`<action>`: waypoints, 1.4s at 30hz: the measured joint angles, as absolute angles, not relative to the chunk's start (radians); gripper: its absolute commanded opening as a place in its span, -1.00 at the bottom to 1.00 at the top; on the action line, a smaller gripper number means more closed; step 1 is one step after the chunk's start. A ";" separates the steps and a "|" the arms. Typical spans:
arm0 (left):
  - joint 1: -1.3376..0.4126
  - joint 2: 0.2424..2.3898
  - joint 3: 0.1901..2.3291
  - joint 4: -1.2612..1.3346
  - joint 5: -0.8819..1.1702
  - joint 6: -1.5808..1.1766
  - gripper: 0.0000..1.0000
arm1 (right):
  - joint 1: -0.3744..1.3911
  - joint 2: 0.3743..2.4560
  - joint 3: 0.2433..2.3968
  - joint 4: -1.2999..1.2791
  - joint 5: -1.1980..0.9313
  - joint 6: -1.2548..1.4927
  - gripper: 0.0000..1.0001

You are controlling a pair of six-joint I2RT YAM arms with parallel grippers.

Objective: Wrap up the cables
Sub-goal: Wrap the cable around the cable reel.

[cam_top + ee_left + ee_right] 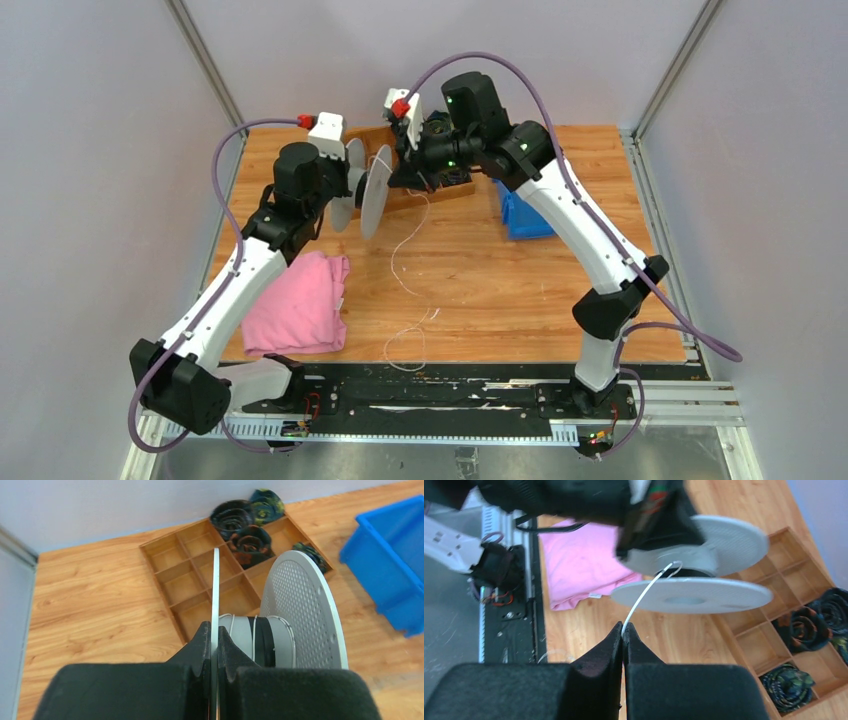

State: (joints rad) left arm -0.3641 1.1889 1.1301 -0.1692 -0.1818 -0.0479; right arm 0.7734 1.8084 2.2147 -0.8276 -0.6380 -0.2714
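- The left gripper [214,647] is clamped on the rim of the grey spool's [305,605] nearer flange.
- The right gripper [623,631] is closed, pinching the thin white cable [644,597], which runs from its fingertips to the spool hub just ahead.
- Slack cable trails below both grippers, looping across the table [500,290].
- A wooden divided tray [172,565] lies beyond the spool.
- A pink cloth [300,305] lies under the left arm.

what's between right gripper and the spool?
Just the thin white cable, pinched in the shut right gripper and stretched to the hub of the spool; nothing else in that gap. Clearest in the right wrist view.
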 measured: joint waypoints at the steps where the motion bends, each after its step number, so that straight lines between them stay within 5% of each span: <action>1: -0.375 1.186 1.127 -0.170 -0.168 -0.038 -0.99 | 0.758 1.825 2.236 -0.824 -0.633 -0.265 -0.99; 24: -0.418 1.163 1.114 -0.242 -0.049 -0.057 -0.99 | 0.484 2.157 2.347 -0.680 -0.577 -0.197 -0.99; 42: -0.400 1.164 1.235 -0.321 -0.001 -0.156 -0.99 | 0.469 2.171 1.964 -0.497 -0.693 -0.152 -0.97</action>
